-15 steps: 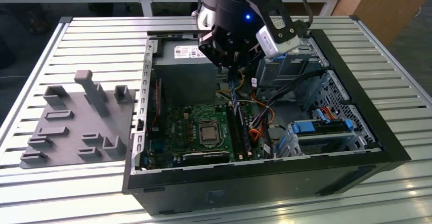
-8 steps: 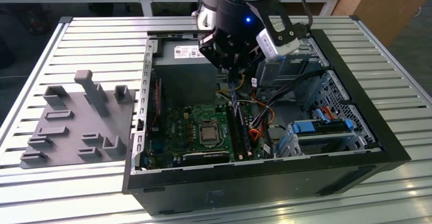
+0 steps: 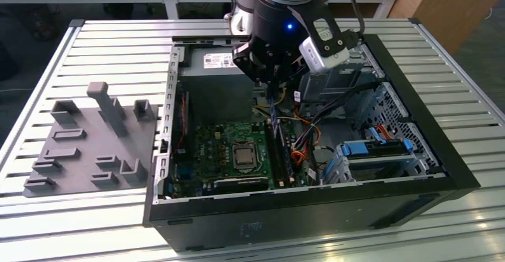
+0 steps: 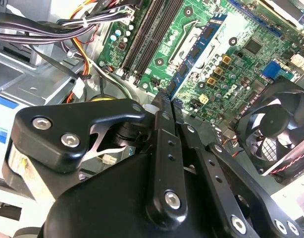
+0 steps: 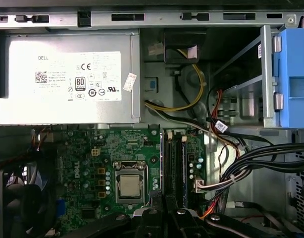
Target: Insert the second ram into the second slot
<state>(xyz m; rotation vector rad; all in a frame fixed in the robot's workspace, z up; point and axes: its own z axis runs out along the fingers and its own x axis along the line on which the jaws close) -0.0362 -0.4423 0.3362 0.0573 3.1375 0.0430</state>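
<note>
**Ram stick held over the motherboard's memory slots**

The gripper hangs above the motherboard, inside the open computer case. Its jaws are pressed together on the second ram, a thin blue stick that points down from the fingertips toward the board.

In the second wrist view the gripper has its two black fingers side by side. The second ram runs out from between them across the green board. In the first wrist view the stick shows edge-on as a narrow line just beside the black memory slots on the motherboard. I cannot tell whether its lower edge touches a slot.

The processor socket sits on the motherboard next to the slots. The power supply lies just past the motherboard's edge, and a bundle of black cables runs beside the board on the slot side. A fan stands at the motherboard's edge, on the socket side.

Blue drive-bay clips sit beyond the cables, apart from the motherboard. A grey fixture tray rests on the slatted table outside the case, well apart from the motherboard.
</note>
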